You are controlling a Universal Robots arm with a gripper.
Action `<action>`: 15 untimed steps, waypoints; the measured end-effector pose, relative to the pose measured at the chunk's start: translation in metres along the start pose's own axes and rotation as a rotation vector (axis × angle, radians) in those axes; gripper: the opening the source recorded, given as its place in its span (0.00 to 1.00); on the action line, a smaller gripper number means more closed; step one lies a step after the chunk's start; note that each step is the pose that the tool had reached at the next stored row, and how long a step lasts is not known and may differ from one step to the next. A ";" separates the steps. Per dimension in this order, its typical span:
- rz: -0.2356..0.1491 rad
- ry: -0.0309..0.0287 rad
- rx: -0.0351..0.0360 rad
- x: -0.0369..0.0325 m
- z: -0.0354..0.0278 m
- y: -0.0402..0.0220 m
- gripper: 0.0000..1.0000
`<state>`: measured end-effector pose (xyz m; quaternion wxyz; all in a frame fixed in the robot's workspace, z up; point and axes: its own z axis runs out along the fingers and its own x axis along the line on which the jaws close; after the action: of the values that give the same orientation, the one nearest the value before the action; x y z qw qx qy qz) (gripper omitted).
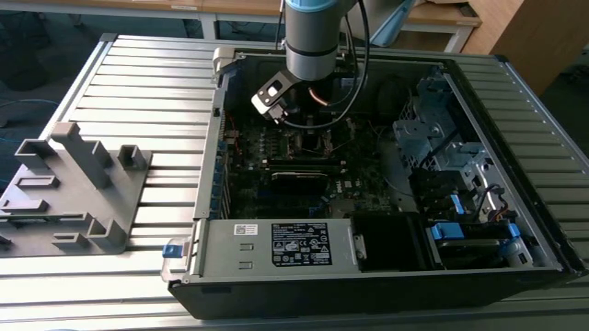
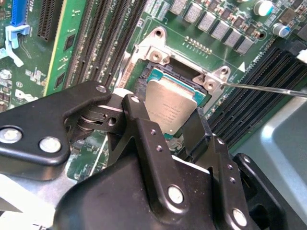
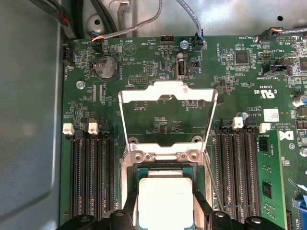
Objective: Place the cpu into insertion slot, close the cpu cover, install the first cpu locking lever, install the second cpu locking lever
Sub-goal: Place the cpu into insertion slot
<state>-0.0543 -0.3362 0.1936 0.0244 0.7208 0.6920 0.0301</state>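
On the exterior view's left, a grey moulded fixture [image 1: 74, 186] rests on the slatted surface [image 1: 147, 76]. To its right lies the open computer case [image 1: 368, 269], and the arm [image 1: 315, 34] reaches down into it over the motherboard [image 1: 248, 148].

In both wrist views the hand [image 2: 167, 111] is closed on the cpu [image 2: 175, 103], with a black finger at each of two opposite edges. The chip sits squarely over the insertion slot [image 2: 178, 64], whose dark inside shows just past the chip's far edge. It looks very low, at or just above the slot (whether it is fully seated I cannot tell). The first step therefore reads as under way but not finished, since the hand has not let go.

In the first wrist view the cpu cover [image 3: 168, 90] is swung open, away from the slot and hinged at its edge, so closing it is left to do. In the second wrist view a thin locking lever [image 2: 268, 89] stands free beside the slot. With the cover open, I judge both levers are left to install.
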 end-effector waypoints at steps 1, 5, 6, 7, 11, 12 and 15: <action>0.000 0.0001 0.0000 0.0000 0.0002 0.0000 0.54; 0.000 0.0001 -0.0001 -0.0004 0.0006 0.0000 0.54; 0.000 0.0001 -0.0001 -0.0004 0.0006 0.0000 0.54; 0.000 0.0000 0.0000 -0.0004 0.0005 0.0000 0.54; 0.000 0.0001 0.0000 -0.0005 0.0007 0.0000 0.54; 0.000 0.0000 -0.0002 -0.0005 0.0012 0.0000 0.54; 0.000 -0.0003 0.0002 -0.0005 0.0015 -0.0001 0.54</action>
<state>-0.0543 -0.3367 0.1922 0.0244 0.7208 0.6921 0.0299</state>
